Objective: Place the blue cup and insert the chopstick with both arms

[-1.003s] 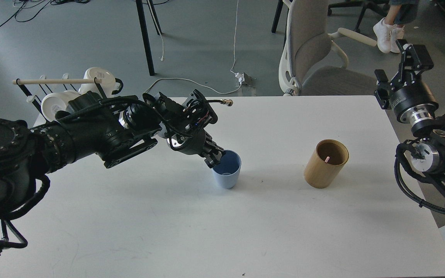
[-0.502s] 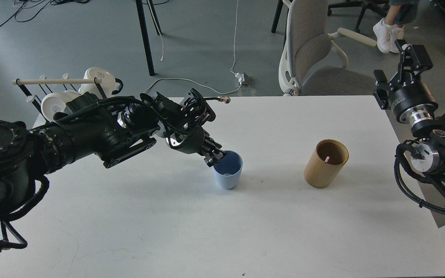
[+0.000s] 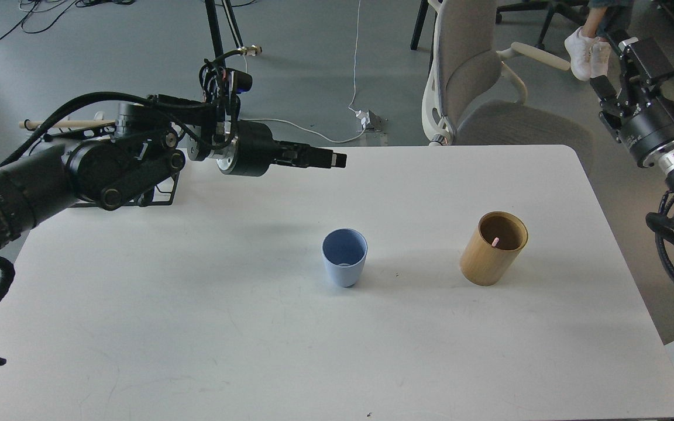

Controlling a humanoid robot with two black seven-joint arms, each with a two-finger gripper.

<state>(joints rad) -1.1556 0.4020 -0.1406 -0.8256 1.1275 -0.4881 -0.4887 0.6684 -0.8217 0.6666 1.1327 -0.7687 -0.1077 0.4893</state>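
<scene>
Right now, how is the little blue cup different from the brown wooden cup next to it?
The blue cup is pale blue and narrows toward its base; the wooden cup is tan with straight sides. The blue cup is shorter, the wooden cup taller. The blue cup looks empty, while a pink stick tip shows inside the wooden cup. Both stand upright, open-topped, on the white table.

Blue cup (image 3: 344, 257) upright near the middle of the white table (image 3: 255, 327), nothing touching it. To its right, well apart, a tan bamboo cylinder (image 3: 493, 248), upright, with a pink chopstick tip (image 3: 495, 240) showing inside. Left gripper (image 3: 331, 159) raised over the table's far edge, pointing right, fingers seen side-on so the gap cannot be judged. Right gripper (image 3: 623, 55) up at the far right, beyond the table, state unclear. Behind the left arm, a pale wooden rod (image 3: 62, 123). Grey office chair (image 3: 477, 76) past the far edge.
</scene>
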